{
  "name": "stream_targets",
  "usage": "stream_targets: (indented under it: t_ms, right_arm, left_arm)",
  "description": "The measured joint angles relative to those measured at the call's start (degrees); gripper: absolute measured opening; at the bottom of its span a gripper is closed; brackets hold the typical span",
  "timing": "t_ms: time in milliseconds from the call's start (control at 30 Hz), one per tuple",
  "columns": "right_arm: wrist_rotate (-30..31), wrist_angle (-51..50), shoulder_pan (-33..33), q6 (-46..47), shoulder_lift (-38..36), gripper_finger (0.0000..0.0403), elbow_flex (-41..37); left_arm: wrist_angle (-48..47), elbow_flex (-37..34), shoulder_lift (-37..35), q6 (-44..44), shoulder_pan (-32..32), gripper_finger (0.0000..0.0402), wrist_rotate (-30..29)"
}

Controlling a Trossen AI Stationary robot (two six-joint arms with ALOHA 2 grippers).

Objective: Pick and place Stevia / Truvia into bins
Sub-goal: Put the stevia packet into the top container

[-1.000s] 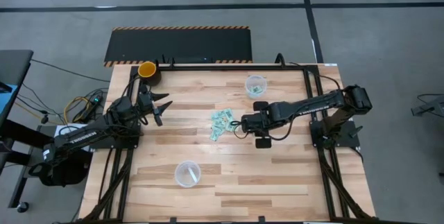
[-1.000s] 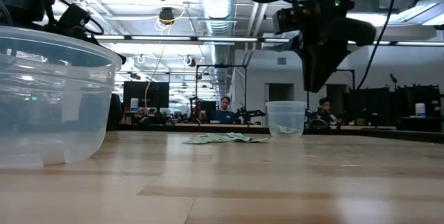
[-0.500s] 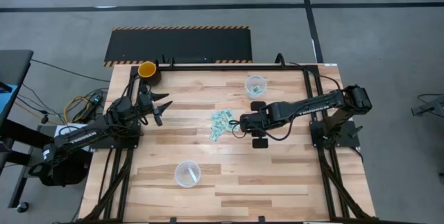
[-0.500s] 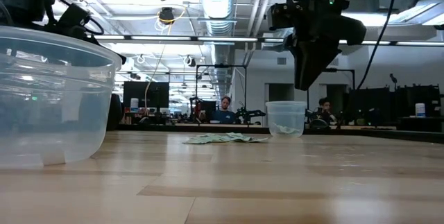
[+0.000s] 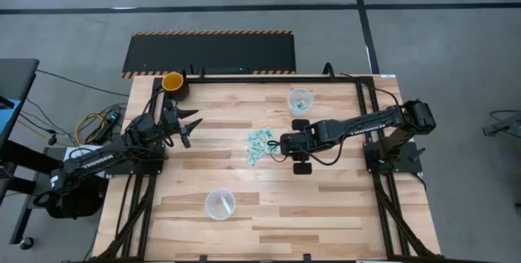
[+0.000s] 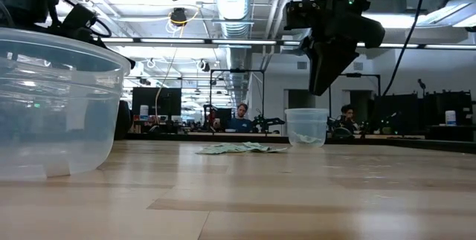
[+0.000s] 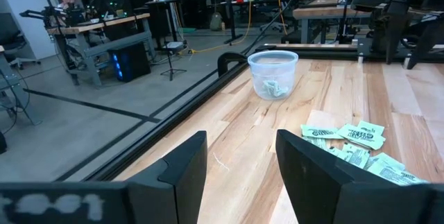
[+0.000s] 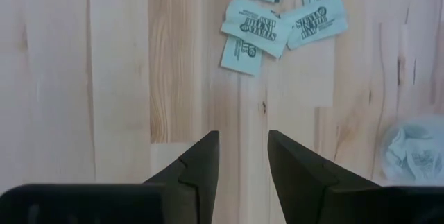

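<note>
Clear plastic fills the nearest part of the low view: a round see-through cup with a whitish rim (image 6: 56, 106) stands closest to that camera, toward the table's front in the high view (image 5: 220, 203). Beyond it on the pale wooden plank table (image 5: 326, 206) lies a loose heap of small flat mint-green and white paper packets (image 5: 260, 144), near the middle of the top; some overlap, others lie singly at the heap's edge (image 8: 250, 28).

The right gripper (image 5: 278, 146) hangs above the table just beside the heap, on the side toward its own arm, its two dark fingers (image 8: 201, 163) apart with bare wood between them and nothing held. It does not touch the packets.

The left gripper (image 5: 192, 128) waits at the table's left side, raised, fingers (image 7: 186, 163) spread and empty.

Farther back stands a second clear round plastic cup (image 5: 300, 100) with a few packets inside (image 7: 273, 75). At the far left corner sits a yellow-orange cup with a dark base (image 5: 173, 82).
</note>
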Motion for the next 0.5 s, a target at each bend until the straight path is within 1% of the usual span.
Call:
stream_targets:
  t_ms: [233,333,500]
  right_arm:
    - [0.0,1.6,0.0,0.0,0.0,0.0116,-0.2]
    - [0.0,5.1,0.0,0.0,0.0,0.0116,-2.3]
    - [-0.1,6.2,0.0,0.0,0.0,0.0116,-4.7]
  left_arm:
    - [0.0,0.0,0.0,0.0,0.0,0.0163,0.0]
    - [0.0,0.0,0.0,0.0,0.0,0.0163,0.0]
    - [0.0,0.0,0.0,0.0,0.0,0.0163,0.0]
